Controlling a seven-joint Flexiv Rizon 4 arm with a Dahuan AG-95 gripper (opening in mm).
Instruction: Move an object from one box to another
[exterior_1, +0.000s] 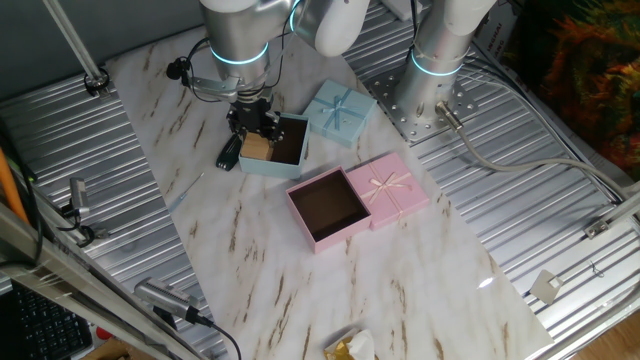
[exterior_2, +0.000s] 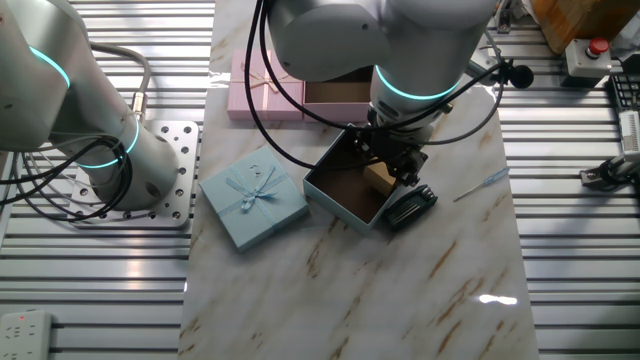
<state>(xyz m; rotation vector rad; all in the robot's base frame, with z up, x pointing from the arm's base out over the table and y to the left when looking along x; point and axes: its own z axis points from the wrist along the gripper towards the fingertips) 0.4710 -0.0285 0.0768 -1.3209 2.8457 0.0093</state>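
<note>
The small tan cube (exterior_1: 257, 146) sits low inside the light blue box tray (exterior_1: 268, 168), at its left corner. My gripper (exterior_1: 254, 128) stands right over it with its fingers at the cube's sides and looks shut on it. In the other fixed view the cube (exterior_2: 379, 177) shows under the gripper (exterior_2: 392, 165), inside the blue tray (exterior_2: 338, 201). The pink box tray (exterior_1: 306, 222) lies nearer the front with a dark brown inside and nothing in it; in the other view the arm partly hides the pink tray (exterior_2: 338, 95).
A flat black item (exterior_1: 230, 152) lies against the blue tray's left side. The light blue lid (exterior_1: 340, 112) lies behind the blue tray, and the pink lid (exterior_1: 387, 188) touches the pink tray. A second arm's base (exterior_1: 425, 95) stands at the back right. A thin clear stick (exterior_1: 185, 190) lies left.
</note>
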